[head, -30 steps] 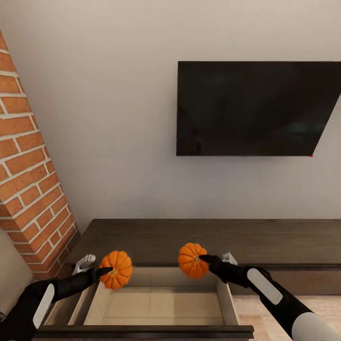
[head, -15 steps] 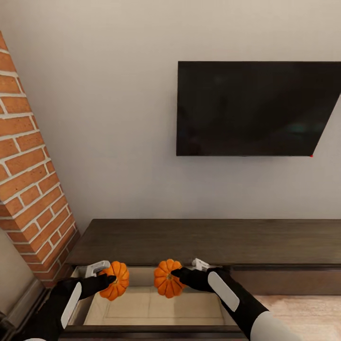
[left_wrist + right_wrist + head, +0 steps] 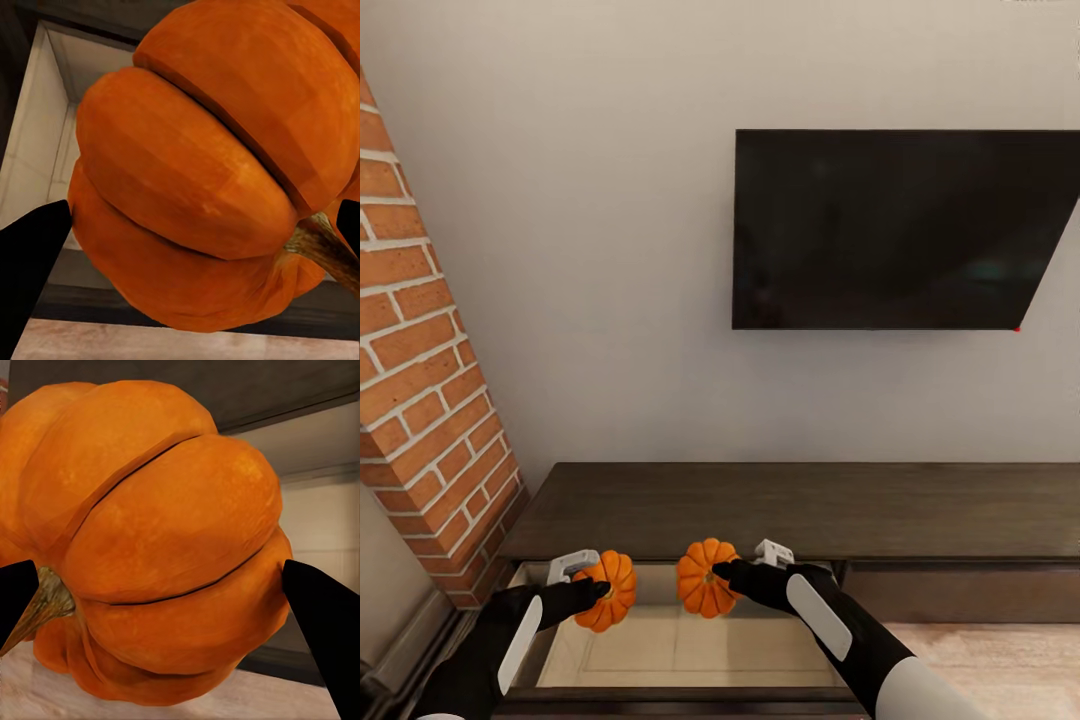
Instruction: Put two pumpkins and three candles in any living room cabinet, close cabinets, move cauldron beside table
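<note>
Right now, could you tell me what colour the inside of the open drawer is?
Pale beige, best seen in the head view: drawer.

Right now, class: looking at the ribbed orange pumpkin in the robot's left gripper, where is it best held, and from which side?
Grip the ribbed orange pumpkin across its round body, one finger on each opposite side, as the left gripper does. The squat ribbed flanks offer broad faces, whereas the stem is thin and curved.
</note>
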`<state>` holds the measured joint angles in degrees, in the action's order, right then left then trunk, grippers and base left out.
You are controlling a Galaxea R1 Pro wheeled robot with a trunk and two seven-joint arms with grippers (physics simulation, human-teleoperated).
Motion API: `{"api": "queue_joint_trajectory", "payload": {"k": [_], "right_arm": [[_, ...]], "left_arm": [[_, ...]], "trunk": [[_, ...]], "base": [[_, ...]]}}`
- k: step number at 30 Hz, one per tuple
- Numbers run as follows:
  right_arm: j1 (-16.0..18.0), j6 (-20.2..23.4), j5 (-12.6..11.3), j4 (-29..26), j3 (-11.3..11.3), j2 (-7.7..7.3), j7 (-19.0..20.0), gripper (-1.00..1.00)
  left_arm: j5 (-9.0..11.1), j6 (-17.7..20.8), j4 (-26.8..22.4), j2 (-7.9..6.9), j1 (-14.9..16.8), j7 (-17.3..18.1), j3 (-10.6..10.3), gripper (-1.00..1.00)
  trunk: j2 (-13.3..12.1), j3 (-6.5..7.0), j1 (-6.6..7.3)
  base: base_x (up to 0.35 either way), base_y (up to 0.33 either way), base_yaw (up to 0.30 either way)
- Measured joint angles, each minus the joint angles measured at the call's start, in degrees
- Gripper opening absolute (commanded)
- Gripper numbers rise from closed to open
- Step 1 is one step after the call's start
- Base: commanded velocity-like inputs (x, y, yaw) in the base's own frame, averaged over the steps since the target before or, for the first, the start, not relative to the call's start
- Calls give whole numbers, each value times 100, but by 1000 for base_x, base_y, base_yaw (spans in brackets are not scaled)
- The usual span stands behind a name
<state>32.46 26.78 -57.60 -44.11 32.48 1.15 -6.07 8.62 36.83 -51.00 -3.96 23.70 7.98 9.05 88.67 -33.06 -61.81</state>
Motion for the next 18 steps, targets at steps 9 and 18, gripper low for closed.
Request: {"api": "queue_joint_trajectory", "payload": {"k": [9, 18], "right_arm": [[-1, -22, -54, -1, -9, 5, 21, -100], [0, -22, -69, 8, -10, 10, 15, -100]], "left_arm": [[5, 6, -18, 3, 1, 43, 0, -100], [4, 8, -35, -8, -1, 63, -5, -100]], "trunk": [[0, 0, 0], [0, 0, 2]], "base": [[0, 188, -213], [79, 85, -22]]}}
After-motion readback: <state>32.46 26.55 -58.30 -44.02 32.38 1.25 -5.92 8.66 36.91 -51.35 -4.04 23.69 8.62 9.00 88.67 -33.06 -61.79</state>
